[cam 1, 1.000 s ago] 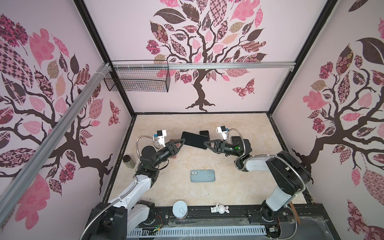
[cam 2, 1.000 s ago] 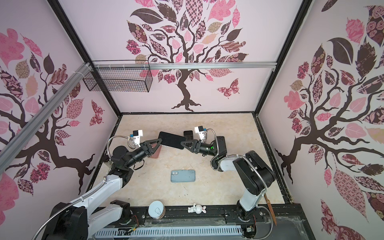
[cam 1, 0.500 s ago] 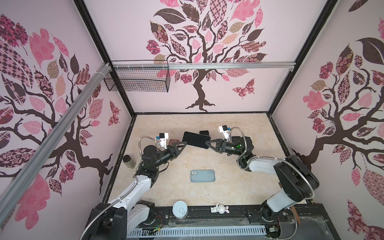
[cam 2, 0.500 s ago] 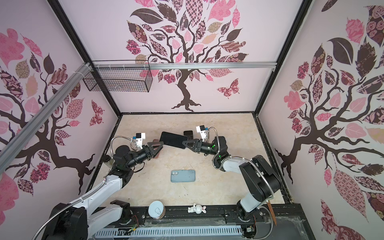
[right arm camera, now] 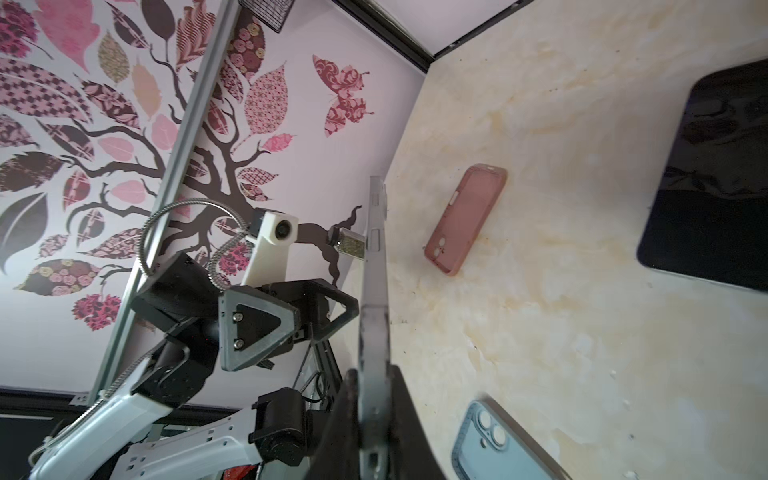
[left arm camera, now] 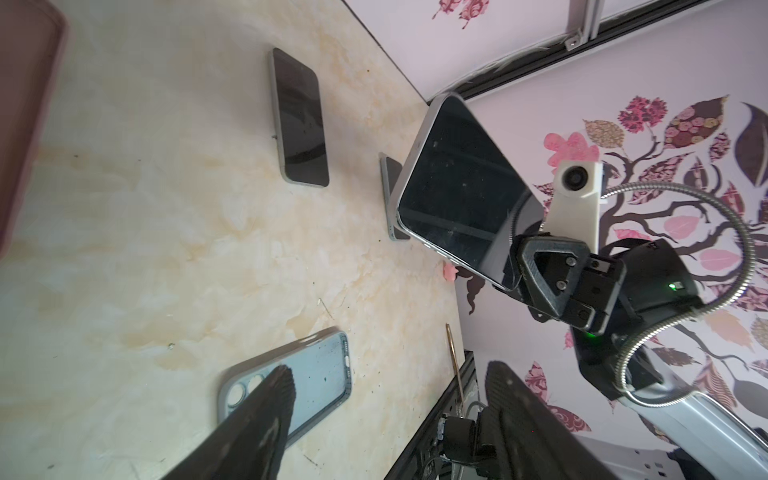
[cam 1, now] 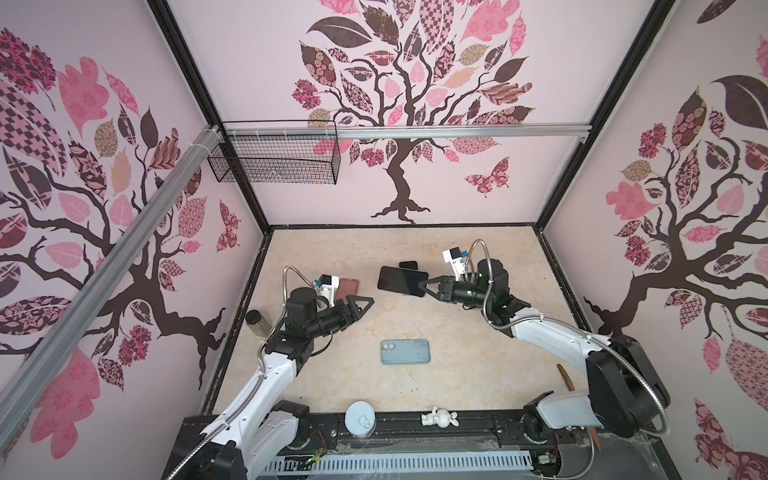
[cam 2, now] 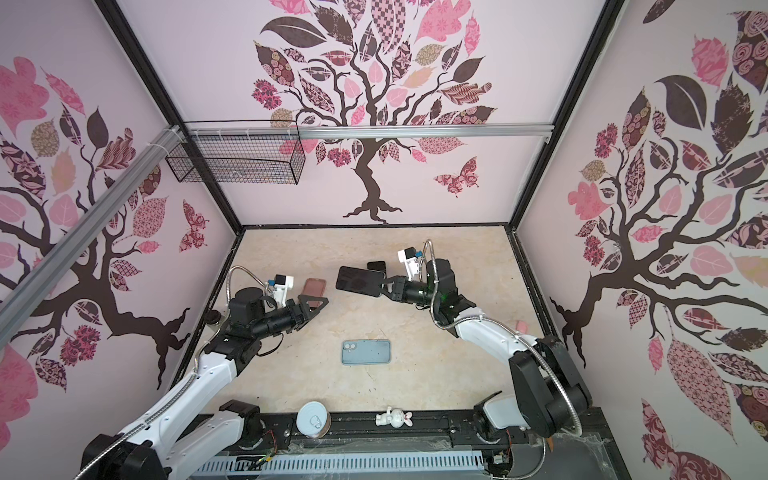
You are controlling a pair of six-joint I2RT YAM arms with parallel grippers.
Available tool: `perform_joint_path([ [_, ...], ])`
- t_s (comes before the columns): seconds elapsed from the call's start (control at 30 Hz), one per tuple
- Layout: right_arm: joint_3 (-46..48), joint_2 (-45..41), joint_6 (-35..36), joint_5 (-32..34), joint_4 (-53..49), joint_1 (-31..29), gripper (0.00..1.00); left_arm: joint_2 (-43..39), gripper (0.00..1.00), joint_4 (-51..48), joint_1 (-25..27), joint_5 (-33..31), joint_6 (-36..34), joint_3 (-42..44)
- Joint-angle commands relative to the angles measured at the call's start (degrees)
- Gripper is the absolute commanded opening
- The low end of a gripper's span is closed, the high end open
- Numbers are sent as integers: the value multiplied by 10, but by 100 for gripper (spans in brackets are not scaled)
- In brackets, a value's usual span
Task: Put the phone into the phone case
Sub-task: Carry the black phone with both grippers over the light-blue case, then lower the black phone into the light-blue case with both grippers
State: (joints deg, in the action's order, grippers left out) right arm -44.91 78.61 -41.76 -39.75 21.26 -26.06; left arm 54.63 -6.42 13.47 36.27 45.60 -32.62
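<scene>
Left wrist: phone point(left arm camera: 461, 187) in right gripper point(left arm camera: 513, 270)

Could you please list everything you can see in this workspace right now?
table: one, beige marbled, enclosure floor.
phone: one, black screen, held above the table's back half.
other phones: apparently two, dark, flat on the table near it.
blue phone case: one, light blue, table centre.
pink phone case: one, pink, on the table left of the phone.
tin can: one, white lid, front edge.
rabbit figurine: one, white, front edge.
jar: one, dark lid, table's left edge.
wire basket: one, black, back wall rail.
left gripper: one, black, open and empty.
right gripper: one, black, shut on the phone.
</scene>
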Motion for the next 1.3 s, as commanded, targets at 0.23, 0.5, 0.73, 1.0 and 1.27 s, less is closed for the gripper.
perform_joint_path([
  [0.23, -39, -63, 171, 47, -310, 2, 1, 25, 78, -269, 90, -184, -151, -91],
  [0.5, -20, -71, 194, -19, -387, 1, 3, 24, 71, -241, 117, -174, -125, -37],
  [0.73, 27, -58, 178, -71, -362, 1, 4, 13, 66, -164, 118, -103, -85, 30],
  [1.0, 67, -44, 138, -98, -302, -4, 4, 20, 62, -126, 120, -99, -69, 66],
  [1.27, 83, -11, 108, -98, -249, -11, 4, 56, 56, -52, 127, -84, -29, 101],
])
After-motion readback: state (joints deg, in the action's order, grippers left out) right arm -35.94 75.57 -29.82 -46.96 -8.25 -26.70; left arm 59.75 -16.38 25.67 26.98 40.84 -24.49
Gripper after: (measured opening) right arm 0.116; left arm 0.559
